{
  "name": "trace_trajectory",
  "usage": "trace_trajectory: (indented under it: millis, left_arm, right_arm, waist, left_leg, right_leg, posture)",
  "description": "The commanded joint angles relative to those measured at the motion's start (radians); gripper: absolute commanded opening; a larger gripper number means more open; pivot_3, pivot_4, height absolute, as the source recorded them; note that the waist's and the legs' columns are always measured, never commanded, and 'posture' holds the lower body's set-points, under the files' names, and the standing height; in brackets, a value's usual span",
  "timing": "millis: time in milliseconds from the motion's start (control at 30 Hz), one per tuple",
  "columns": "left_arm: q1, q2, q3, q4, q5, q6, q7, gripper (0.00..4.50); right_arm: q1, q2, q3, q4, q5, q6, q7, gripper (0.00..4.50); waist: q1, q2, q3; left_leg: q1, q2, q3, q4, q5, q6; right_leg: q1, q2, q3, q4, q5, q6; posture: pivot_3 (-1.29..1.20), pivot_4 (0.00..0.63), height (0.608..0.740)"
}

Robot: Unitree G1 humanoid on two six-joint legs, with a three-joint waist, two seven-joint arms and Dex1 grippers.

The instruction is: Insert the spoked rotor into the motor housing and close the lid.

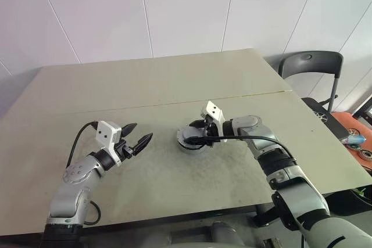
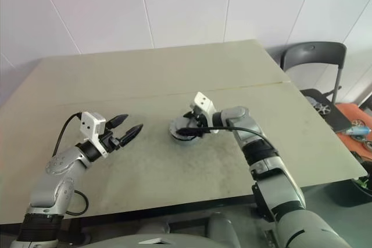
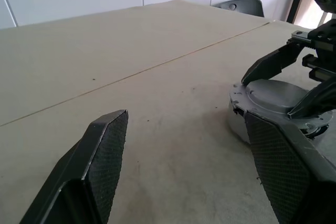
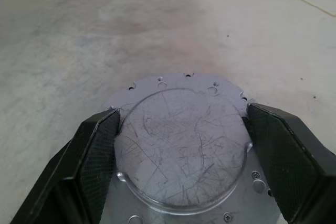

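The grey lid (image 4: pixel 178 153) lies flat on top of the motor housing (image 3: pixel 234 128), near the middle of the table (image 1: pixel 174 79). My right gripper (image 4: pixel 181 109) reaches in from the right, and its two black fingers press against opposite sides of the lid's raised round centre. Only a dark band and the housing's pale side wall show below the lid. The spoked rotor is hidden. My left gripper (image 1: pixel 142 130) hovers open and empty to the left of the housing, pointing toward it, a hand's width away.
A seam (image 1: pixel 244 95) runs across the beige table behind the housing. A dark folding chair (image 1: pixel 311 65) stands past the table's far right corner. An orange object (image 1: pixel 349 126) and small items lie beyond the right edge.
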Motion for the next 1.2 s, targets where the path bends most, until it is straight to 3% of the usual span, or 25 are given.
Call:
trace_trajectory:
  millis: [33, 233, 500, 900, 1200]
  left_arm:
    - [-0.009, 0.008, 0.024, -0.038, -0.005, -0.005, 0.004, 3.74]
    - [-0.006, 0.007, 0.024, -0.045, -0.007, 0.0, 0.006, 3.74]
    - [-0.008, 0.007, 0.022, -0.046, -0.008, 0.006, 0.006, 3.74]
    - [-0.009, 0.006, 0.025, -0.045, -0.008, 0.009, 0.004, 3.74]
    - [-0.009, 0.006, 0.027, -0.043, -0.011, 0.007, -0.001, 3.74]
  right_arm:
    - [-0.037, 0.018, -0.063, -0.028, 0.075, 0.039, 0.013, 3.55]
    - [-0.003, -0.038, -0.001, -0.066, 0.046, 0.037, 0.098, 3.55]
    - [-0.015, -0.027, 0.005, -0.028, 0.004, -0.019, 0.027, 3.55]
    - [0.013, -0.057, 0.059, -0.037, -0.02, -0.017, 0.079, 3.55]
    - [0.016, -0.045, 0.047, -0.02, -0.041, -0.047, 0.022, 3.55]
  waist:
    - [0.001, 0.0, 0.0]
    - [0.001, 0.0, 0.0]
    - [0.001, 0.0, 0.0]
    - [0.002, 0.0, 0.0]
    - [0.002, 0.0, 0.0]
  left_leg:
    - [0.0, 0.0, 0.0, 0.0, 0.0, 0.0]
    - [-0.001, 0.0, 0.0, 0.0, 0.0, 0.0]
    - [-0.001, 0.0, 0.0, 0.0, 0.0, 0.0]
    - [0.0, 0.0, 0.0, 0.0, 0.0, 0.0]
    - [0.0, 0.0, 0.0, 0.0, 0.0, 0.0]
  right_leg:
    - [0.0, 0.0, 0.0, 0.0, 0.0, 0.0]
    - [-0.001, 0.0, 0.0, 0.0, 0.0, 0.0]
    - [-0.001, 0.0, 0.0, 0.0, 0.0, 0.0]
    - [0.0, 0.0, 0.0, 0.0, 0.0, 0.0]
    - [0.0, 0.0, 0.0, 0.0, 0.0, 0.0]
  posture:
    - [0.0, 0.0, 0.74]
    - [0.0, 0.0, 0.74]
    - [0.0, 0.0, 0.74]
    - [0.0, 0.0, 0.74]
    - [0.0, 0.0, 0.74]
